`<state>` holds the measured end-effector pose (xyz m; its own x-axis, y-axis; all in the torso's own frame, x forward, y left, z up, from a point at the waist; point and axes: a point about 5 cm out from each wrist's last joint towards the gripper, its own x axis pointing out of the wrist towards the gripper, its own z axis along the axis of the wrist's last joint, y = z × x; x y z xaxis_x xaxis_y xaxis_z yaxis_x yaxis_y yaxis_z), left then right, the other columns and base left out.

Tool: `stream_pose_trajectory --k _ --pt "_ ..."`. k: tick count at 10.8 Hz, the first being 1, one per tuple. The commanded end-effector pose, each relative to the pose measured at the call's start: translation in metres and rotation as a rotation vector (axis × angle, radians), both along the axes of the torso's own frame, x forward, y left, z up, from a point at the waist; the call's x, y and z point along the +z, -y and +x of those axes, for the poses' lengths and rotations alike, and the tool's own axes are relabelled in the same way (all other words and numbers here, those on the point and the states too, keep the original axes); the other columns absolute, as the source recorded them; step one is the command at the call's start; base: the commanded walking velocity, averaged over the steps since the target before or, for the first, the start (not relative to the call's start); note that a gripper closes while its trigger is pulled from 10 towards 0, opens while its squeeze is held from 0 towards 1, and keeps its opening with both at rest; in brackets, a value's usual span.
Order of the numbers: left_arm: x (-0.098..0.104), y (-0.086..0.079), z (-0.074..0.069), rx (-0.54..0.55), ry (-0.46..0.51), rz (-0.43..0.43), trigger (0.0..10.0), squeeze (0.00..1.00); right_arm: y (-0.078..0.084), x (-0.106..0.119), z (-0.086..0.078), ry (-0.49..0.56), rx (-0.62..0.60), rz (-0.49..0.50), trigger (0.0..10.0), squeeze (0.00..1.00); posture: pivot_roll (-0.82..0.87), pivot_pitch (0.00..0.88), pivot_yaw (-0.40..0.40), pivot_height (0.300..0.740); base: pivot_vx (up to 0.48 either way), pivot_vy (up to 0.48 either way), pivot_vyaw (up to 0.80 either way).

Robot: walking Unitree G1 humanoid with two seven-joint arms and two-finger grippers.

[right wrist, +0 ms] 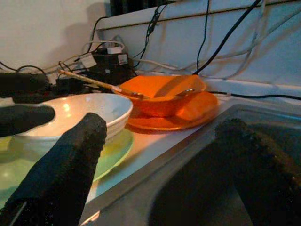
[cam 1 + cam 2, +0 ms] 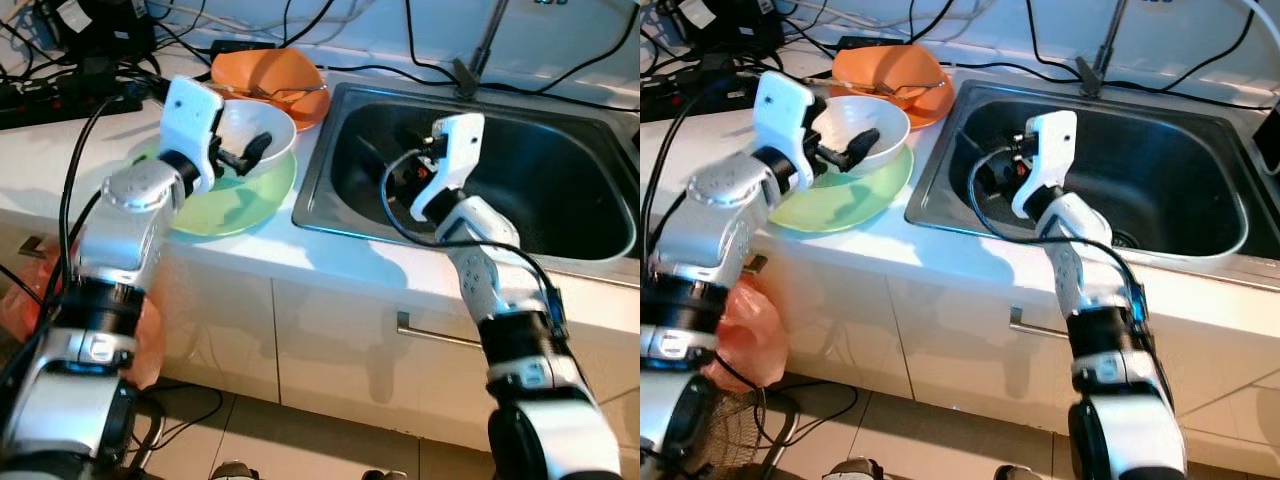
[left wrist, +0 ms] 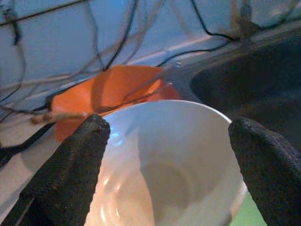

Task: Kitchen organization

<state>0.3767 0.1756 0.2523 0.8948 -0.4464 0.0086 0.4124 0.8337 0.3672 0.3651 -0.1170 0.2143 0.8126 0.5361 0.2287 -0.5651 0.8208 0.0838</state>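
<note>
Directly ahead of the left gripper point(image 2: 245, 158), whose fingers are spread wide over it, a glossy, empty white bowl point(image 2: 262, 130) stands on a pale green plate point(image 2: 240, 200). Beyond it an orange bowl point(image 2: 270, 75) sits on an orange plate point(image 1: 188, 110) with a utensil across it. The right gripper point(image 2: 1005, 170), fingers apart, hangs above the steel sink point(image 2: 560, 190); its wrist view faces the bowls.

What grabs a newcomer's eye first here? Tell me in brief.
The left gripper hovers open over a white bowl that sits on a green plate on the counter. Behind it an orange bowl holds utensils. The right gripper is held open above the steel sink.
</note>
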Motion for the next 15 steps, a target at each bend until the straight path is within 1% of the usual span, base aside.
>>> stream_pose_trajectory --k 1,2,3,4,6,7,8,9,10,11,12,15 --pt "0.004 0.003 0.001 -0.044 0.001 0.056 10.0 0.00 0.001 0.003 -0.003 -0.001 0.008 0.003 10.0 0.00 0.12 0.086 -0.014 0.740 0.000 0.000 0.00" --pt "-0.002 0.007 0.000 -0.112 -0.022 0.166 10.0 0.00 0.000 0.003 -0.006 -0.008 0.009 0.001 10.0 0.00 0.12 0.082 -0.014 0.740 0.000 0.000 0.00" --pt "-0.004 0.009 0.000 -0.146 -0.044 0.189 10.0 0.00 0.000 0.004 -0.006 -0.007 0.012 0.000 10.0 0.00 0.12 0.080 -0.013 0.740 0.000 0.000 0.00" --pt "-0.008 0.007 0.002 -0.173 -0.080 0.221 10.0 0.00 -0.001 0.007 -0.008 -0.006 0.016 -0.003 10.0 0.00 0.11 0.081 -0.014 0.740 0.000 0.000 0.00" --pt "-0.011 -0.007 0.007 -0.151 -0.123 0.293 10.0 0.00 -0.001 0.008 -0.010 -0.012 0.017 -0.007 10.0 0.00 0.11 0.084 -0.013 0.740 0.000 0.000 0.00" --pt "-0.013 -0.016 0.009 -0.125 -0.145 0.394 10.0 0.00 -0.001 0.008 -0.011 -0.014 0.016 -0.009 10.0 0.00 0.11 0.086 -0.010 0.740 0.000 0.000 0.00" --pt "-0.010 -0.021 0.011 -0.109 -0.144 0.377 10.0 0.00 -0.001 0.008 -0.012 -0.013 0.015 -0.010 10.0 0.00 0.11 0.087 -0.009 0.740 0.000 0.000 0.00" --pt "-0.010 -0.025 0.012 -0.099 -0.151 0.392 10.0 0.00 -0.001 0.008 -0.013 -0.013 0.014 -0.012 10.0 0.00 0.10 0.088 -0.009 0.740 0.000 0.000 0.00" --pt "-0.012 -0.027 0.013 -0.102 -0.168 0.403 4.5 0.00 -0.001 0.008 -0.013 -0.014 0.013 -0.013 10.0 0.00 0.10 0.089 -0.008 0.740 0.000 0.000 0.00" --pt "-0.013 -0.032 0.013 -0.102 -0.181 0.435 0.0 0.00 0.000 0.008 -0.014 -0.013 0.011 -0.022 10.0 0.00 0.10 0.090 -0.006 0.740 0.000 0.000 0.00" --pt "-0.010 -0.034 0.013 -0.091 -0.174 0.414 0.0 0.00 0.001 0.008 -0.016 -0.014 0.008 -0.025 10.0 0.00 0.10 0.091 -0.006 0.740 0.000 0.000 0.00" --pt "-0.012 -0.036 0.014 -0.099 -0.174 0.415 0.0 0.00 0.004 0.007 -0.017 -0.021 0.001 -0.027 10.0 0.00 0.10 0.093 -0.010 0.740 0.000 0.000 0.00"
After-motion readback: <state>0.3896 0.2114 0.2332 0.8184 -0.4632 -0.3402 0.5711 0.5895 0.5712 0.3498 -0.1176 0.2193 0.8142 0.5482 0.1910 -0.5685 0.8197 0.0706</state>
